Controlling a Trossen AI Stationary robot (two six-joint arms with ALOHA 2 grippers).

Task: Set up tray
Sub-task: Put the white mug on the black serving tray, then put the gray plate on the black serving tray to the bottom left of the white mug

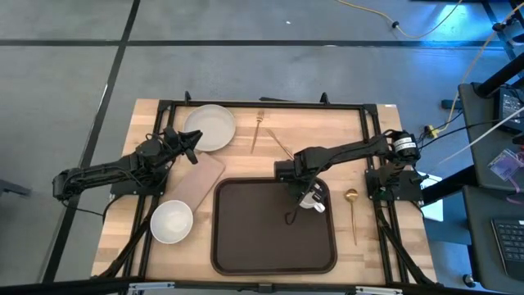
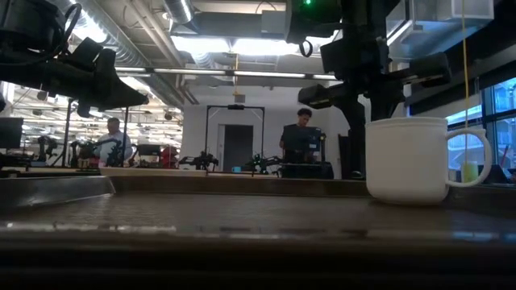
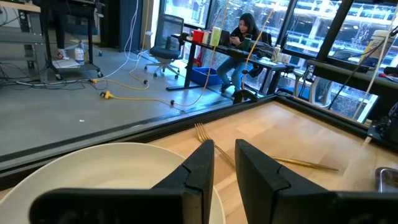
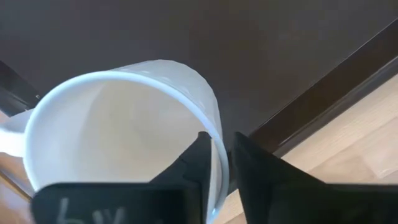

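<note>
The dark brown tray [image 1: 262, 238] lies at the table's near middle. A white mug [image 1: 316, 201] stands upright in its far right corner, and also shows in the low view [image 2: 407, 161]. My right gripper [image 1: 308, 195] is shut on the mug from above. My left gripper [image 1: 194, 147] hovers with its fingers close together over the near rim of a white plate [image 1: 211, 127] at the far left, touching nothing. The low view shows the left gripper [image 2: 101, 76] well above the table. My right gripper pinches the mug's wall at the rim [image 4: 217, 138], on the side away from the handle [image 4: 9, 138]. One finger [image 4: 198, 160] is inside the mug and one [image 4: 252, 165] is outside. The fingers point down from above. The mug is upright, its base at the tray's floor [image 2: 403, 201].
A pale beige napkin [image 1: 196, 182] and a white bowl [image 1: 172, 221] lie left of the tray. A gold fork [image 1: 257, 129] and a gold knife [image 1: 282, 147] lie beyond the tray, and a gold spoon [image 1: 352, 213] lies to its right. People sit in the room behind.
</note>
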